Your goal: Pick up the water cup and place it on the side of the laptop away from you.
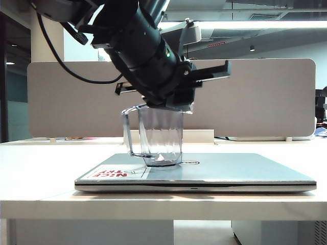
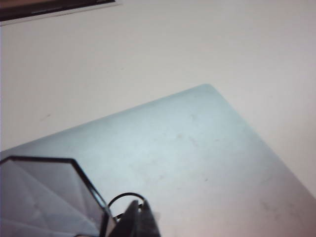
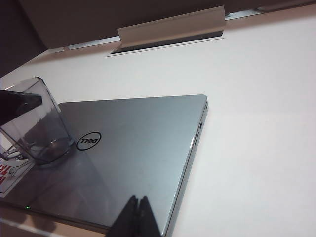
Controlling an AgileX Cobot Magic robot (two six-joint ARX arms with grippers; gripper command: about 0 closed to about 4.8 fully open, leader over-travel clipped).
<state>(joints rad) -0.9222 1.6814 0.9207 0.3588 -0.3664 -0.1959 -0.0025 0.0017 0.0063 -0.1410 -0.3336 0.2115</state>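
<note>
If my left gripper (image 1: 164, 104) pinches the water cup (image 1: 161, 137) standing on the laptop (image 1: 240, 171), a thin rim grip could slip (right gripper (image 3: 138, 213) closed, parked).

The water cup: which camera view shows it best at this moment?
Exterior view: the whole water cup, handle included, stands on the laptop. The right wrist view shows its body, partly cut off; the left wrist view only its rim.
</note>
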